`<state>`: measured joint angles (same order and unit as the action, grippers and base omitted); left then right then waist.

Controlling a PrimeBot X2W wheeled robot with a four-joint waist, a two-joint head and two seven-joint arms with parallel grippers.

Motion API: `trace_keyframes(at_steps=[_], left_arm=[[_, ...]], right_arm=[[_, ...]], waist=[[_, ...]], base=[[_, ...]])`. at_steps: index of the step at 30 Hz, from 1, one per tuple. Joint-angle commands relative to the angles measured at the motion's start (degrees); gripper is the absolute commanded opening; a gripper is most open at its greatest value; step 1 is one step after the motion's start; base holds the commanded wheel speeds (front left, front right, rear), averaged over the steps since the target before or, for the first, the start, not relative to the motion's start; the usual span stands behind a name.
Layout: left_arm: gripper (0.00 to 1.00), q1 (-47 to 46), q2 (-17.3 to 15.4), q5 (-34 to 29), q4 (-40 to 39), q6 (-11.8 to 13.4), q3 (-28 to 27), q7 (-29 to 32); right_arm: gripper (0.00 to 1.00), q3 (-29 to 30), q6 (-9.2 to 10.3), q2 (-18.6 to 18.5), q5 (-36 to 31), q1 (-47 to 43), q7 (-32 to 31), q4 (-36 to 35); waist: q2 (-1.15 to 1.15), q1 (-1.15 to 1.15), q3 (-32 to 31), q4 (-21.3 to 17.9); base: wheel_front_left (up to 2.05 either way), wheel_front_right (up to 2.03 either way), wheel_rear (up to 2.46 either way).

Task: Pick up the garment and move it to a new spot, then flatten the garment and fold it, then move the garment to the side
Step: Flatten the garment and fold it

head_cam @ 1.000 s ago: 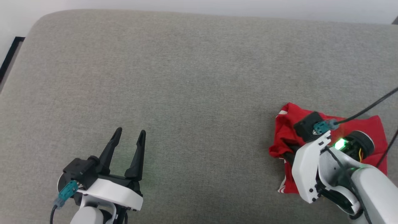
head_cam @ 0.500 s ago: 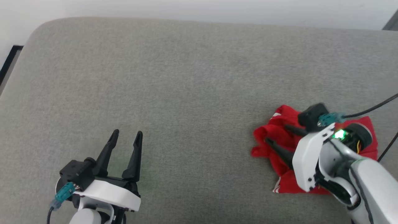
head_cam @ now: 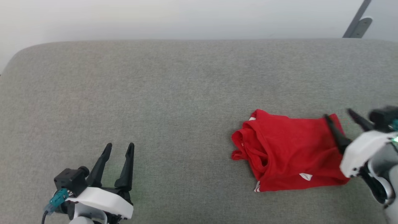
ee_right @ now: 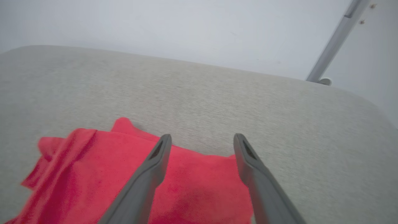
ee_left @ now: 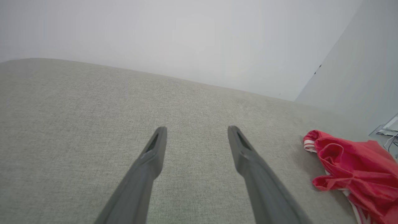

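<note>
The garment (head_cam: 289, 151), a red shirt folded into a rough rectangle with a little white trim showing, lies on the grey cushion (head_cam: 174, 93) at the right. It also shows in the left wrist view as the garment (ee_left: 351, 168) at the far right and in the right wrist view as the garment (ee_right: 93, 174) at the lower left. My right gripper (head_cam: 339, 115) hovers open over the shirt's right edge with nothing between its fingers; the right gripper (ee_right: 200, 140) stands above the shirt's far edge. My left gripper (head_cam: 119, 147) is open and empty at the lower left, far from the shirt, and the left gripper (ee_left: 196, 132) points over bare cushion.
The grey cushion's back edge meets a pale wall (head_cam: 186, 18). A grey metal bar (head_cam: 356, 21) stands at the upper right behind the cushion. Bare cushion stretches between the left gripper and the shirt.
My right gripper has opened, let go of the garment and drawn back to the right. The garment now lies uncovered on the cushion. The head camera has tilted up.
</note>
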<state>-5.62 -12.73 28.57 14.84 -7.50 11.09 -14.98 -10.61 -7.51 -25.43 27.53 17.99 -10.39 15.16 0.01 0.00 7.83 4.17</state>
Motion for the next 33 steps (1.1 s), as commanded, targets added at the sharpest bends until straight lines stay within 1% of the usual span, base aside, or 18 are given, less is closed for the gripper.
trace_keyframes(at_steps=[1,3,6,7,10,13,16,21,33], left_arm=[[1.0,0.68,-0.41,0.39,0.8,0.04,-0.45,-0.27],[1.0,1.12,-0.59,0.4,1.57,0.04,-1.2,-0.27],[1.0,1.66,-0.63,-0.22,2.22,0.04,-2.97,-0.27],[1.0,1.66,-0.63,-0.22,2.22,0.04,-2.97,-0.27],[1.0,2.86,-0.67,-1.13,1.91,0.04,-4.81,-0.27],[1.0,3.99,-0.5,-2.01,0.64,0.04,-6.86,-0.27],[1.0,5.54,-0.5,-2.88,-0.86,0.04,-8.25,-0.27],[1.0,8.12,-0.11,-3.76,-4.37,0.04,-10.2,-0.27],[1.0,15.43,1.68,-5.93,-12.05,0.04,-13.16,-0.27]], right_arm=[[1.0,1.61,0.05,0.59,-2.02,-0.79,4.24,2.77],[1.0,3.65,0.05,2.32,-3.09,-1.16,8.95,5.4],[1.0,5.9,0.06,3.84,-4.1,-1.75,15.09,7.84],[1.0,5.9,0.06,3.84,-4.1,-1.75,15.09,7.84],[1.0,7.16,0.06,5.41,-5.15,-2.53,20.21,8.51],[1.0,8.04,0.05,6.3,-6.59,-3.69,22.94,7.76],[1.0,8.54,0.05,7.21,-7.5,-5.31,24.08,5.99],[1.0,10.03,0.05,8.55,-8.35,-8.61,24.28,1.55],[1.0,15.52,0.05,12.21,-9.27,-19.48,19.43,-11.37]], waist=[[-0.01,0.0,-0.73,-0.82],[-0.01,0.0,-1.39,-1.41],[-0.01,0.0,-2.29,-2.08],[-0.01,0.0,-2.29,-2.08],[-0.01,0.0,-3.21,-2.45],[-0.01,0.0,-3.92,-2.65],[-0.01,0.0,-4.36,-2.65],[-0.01,0.0,-4.55,-2.57],[-0.01,0.0,-4.94,-2.67]], base=[[0.0,0.0,0.0],[0.0,0.0,0.0],[0.0,0.0,0.0],[0.0,0.0,0.0],[0.0,0.0,0.0],[0.0,0.0,0.0],[0.0,0.0,0.0],[0.0,0.0,0.0],[0.0,0.0,0.0]])
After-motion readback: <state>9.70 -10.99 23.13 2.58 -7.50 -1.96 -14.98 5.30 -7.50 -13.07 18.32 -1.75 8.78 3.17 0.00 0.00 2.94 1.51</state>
